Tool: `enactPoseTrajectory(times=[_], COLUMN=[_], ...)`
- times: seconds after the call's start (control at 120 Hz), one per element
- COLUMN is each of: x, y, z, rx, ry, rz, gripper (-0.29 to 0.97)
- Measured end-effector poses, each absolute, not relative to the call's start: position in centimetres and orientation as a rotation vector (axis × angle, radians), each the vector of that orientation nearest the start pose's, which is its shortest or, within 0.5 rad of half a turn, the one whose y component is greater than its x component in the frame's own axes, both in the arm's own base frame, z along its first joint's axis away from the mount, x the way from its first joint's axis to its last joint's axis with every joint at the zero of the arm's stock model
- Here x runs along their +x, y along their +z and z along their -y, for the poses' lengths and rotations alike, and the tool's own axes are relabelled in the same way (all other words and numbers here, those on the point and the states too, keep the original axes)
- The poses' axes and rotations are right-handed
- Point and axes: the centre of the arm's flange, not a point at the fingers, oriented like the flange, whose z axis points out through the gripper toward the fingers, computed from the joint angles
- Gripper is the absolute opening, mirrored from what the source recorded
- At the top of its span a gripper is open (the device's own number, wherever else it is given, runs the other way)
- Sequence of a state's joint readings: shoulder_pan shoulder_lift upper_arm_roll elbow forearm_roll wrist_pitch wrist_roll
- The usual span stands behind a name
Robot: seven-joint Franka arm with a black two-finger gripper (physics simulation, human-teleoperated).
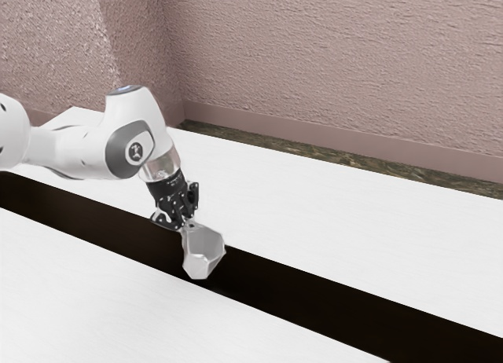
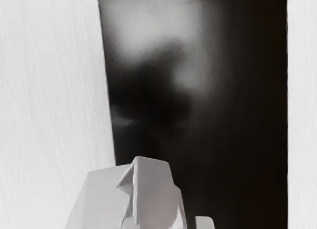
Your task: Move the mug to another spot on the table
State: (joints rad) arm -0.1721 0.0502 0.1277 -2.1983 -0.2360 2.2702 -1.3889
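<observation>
A pale grey faceted mug point(image 1: 203, 254) hangs tilted from my black gripper point(image 1: 182, 220), which is shut on its upper rim. The mug sits over the near edge of a dark strip point(image 1: 314, 296) that runs between two white table surfaces. In the wrist view the mug point(image 2: 136, 199) is just under my hand, its angular facets overlapping both the white surface point(image 2: 49, 100) and the dark strip point(image 2: 208, 120). I cannot tell whether the mug's base touches the table or floats slightly above it.
The far white tabletop point(image 1: 338, 198) spreads toward the exterior view's right and back. The near white surface point(image 1: 86, 300) lies in front. A pinkish textured wall point(image 1: 314, 56) with a skirting board stands behind the table.
</observation>
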Motion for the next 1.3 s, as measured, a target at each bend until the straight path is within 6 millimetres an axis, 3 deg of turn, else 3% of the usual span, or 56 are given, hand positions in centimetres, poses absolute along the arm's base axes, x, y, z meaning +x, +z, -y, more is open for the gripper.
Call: enactPoseTrajectory(times=[0.333, 0.5, 0.6, 0.775, 1.183, 1.3], x=[52.5, 51.9, 52.1, 51.2, 50.1, 48.1], y=[36.1, 35.4, 35.0, 32.3, 29.6, 29.6], z=[-8.6, -13.7, -14.6, -16.5, -17.1, -18.4], rx=[-2.192, -2.132, -2.166, -2.224, -2.561, -2.571], ry=[0.149, 0.197, 0.225, 0.253, 0.105, 0.068], rz=[2.448, 2.653, 2.765, 2.930, 2.879, 2.941], gripper=[-0.03, -0.03, -0.03, -0.03, -0.02, -0.04])
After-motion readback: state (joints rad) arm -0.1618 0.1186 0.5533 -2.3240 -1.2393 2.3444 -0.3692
